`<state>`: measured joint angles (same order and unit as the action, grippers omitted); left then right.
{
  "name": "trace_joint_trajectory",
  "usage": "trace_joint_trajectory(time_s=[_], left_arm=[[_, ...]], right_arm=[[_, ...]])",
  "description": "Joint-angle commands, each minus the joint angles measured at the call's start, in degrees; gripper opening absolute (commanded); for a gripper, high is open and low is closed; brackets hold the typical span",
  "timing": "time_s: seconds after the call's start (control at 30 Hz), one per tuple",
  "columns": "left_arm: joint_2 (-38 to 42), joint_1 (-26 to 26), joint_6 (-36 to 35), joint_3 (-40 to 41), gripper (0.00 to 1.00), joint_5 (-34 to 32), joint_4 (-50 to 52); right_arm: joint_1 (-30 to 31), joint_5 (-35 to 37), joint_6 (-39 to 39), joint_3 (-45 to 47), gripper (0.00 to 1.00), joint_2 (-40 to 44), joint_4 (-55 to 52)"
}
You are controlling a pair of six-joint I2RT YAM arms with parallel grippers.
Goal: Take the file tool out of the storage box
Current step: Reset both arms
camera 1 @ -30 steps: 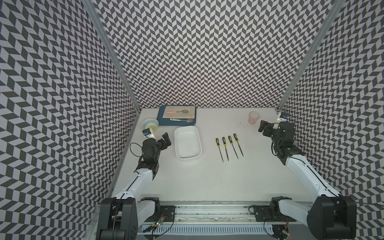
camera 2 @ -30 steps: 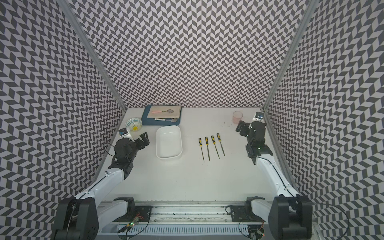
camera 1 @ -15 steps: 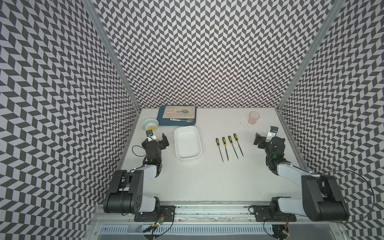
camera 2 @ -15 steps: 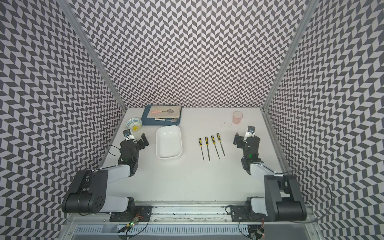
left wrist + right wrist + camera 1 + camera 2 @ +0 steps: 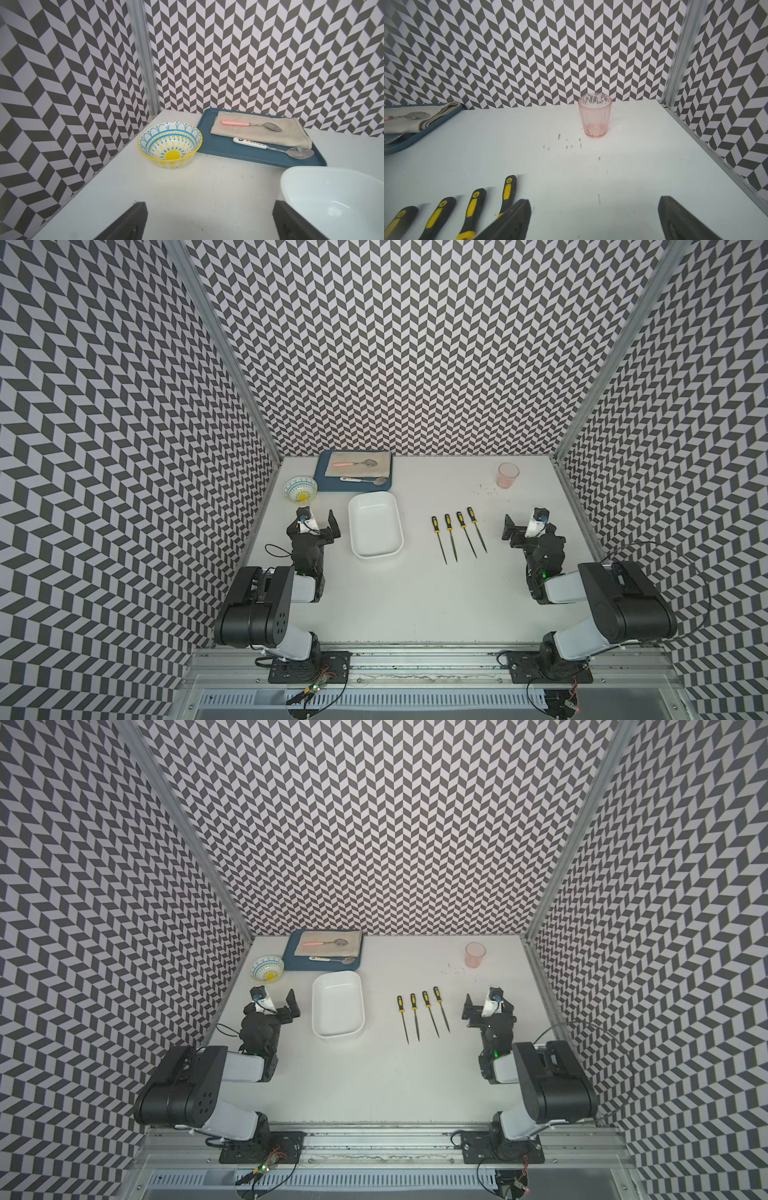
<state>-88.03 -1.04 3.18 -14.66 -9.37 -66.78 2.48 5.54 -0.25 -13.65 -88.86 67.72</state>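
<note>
Both top views show chevron walls (image 5: 395, 344) enclosing table (image 5: 415, 605) with storage box (image 5: 376, 531).

The walls (image 5: 415, 344) are showing grey-and-white chevrons. The storage box (image 5: 376, 531) is showing plain white, the file handles (image 5: 472, 205) black and yellow, the bowl (image 5: 170, 143) blue-and-yellow motifs, the tray (image 5: 249, 155) dark blue, the cup (image 5: 595, 118) translucent pink.

storage box (image 5: 332, 187) cut by frame edge, files (image 5: 472, 205) partly cropped
</note>
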Motion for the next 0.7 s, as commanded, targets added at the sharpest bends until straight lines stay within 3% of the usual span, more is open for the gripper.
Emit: trace_joint_trajectory(time_s=[0.0, 0.03, 0.1, 0.67], left_arm=[[-0.09, -0.19, -1.54, 0.11, 1.00, 2.33, -3.07], [-1.27, -0.23, -2.06, 0.91, 1.00, 2.18, -6.63], [-0.26, -0.28, -1.52, 0.01, 1.00, 2.17, -2.52], [-0.58, -0.45, -2.08, 0.15, 1.00, 2.07, -3.62]], right_arm=[[0.42, -0.35, -0.93, -0.04, 1.00, -0.29, 7.92], [0.39, -0.08, -0.57, -0.50, 1.00, -0.26, 6.95], [0.38, -0.07, -0.48, -1.07, 1.00, 0.29, 4.88], [0.37, -0.35, -0.53, -1.57, 0.99, 0.43, 3.31]])
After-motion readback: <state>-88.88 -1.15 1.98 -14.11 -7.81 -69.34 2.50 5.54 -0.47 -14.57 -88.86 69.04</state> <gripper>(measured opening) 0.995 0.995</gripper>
